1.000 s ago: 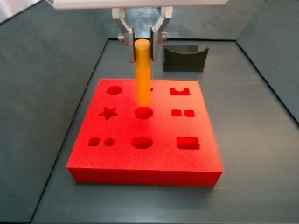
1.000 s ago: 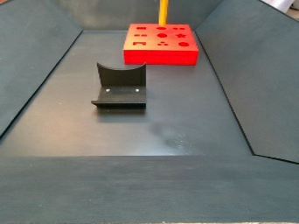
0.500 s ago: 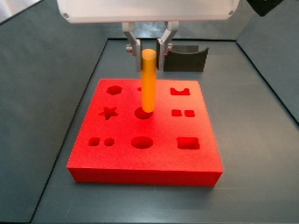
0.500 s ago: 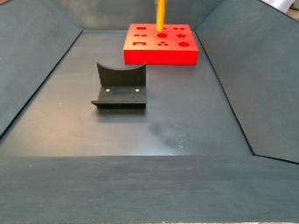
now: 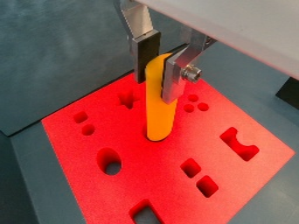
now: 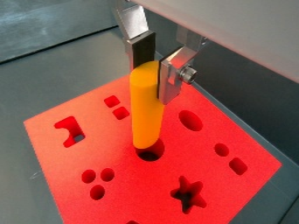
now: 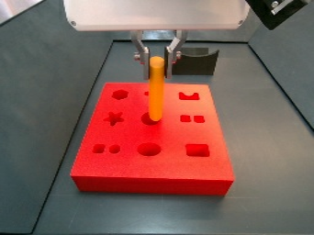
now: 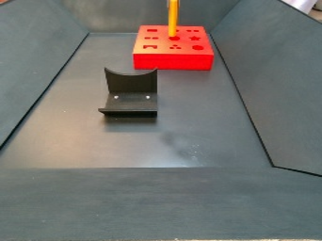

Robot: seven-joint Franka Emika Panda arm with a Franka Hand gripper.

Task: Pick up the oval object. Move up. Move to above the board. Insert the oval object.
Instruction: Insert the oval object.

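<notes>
Hand (image 6: 155,70) gripping oval object (image 6: 145,109) over board (image 6: 251,188), fixture (image 8: 128,92) in both side views

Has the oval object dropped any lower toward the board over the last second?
Yes. Held in the end effector, the oval object has sunk, its tip now just above the centre hole of the board.

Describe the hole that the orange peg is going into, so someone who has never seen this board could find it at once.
Start from the red board on the dark floor, with its three-by-three grid of cut-outs. The hole is the middle one of that grid, right under the orange peg held upright in the hand. Unlike its neighbours, such as the star, it alone has the peg's lower end at its mouth.
</notes>
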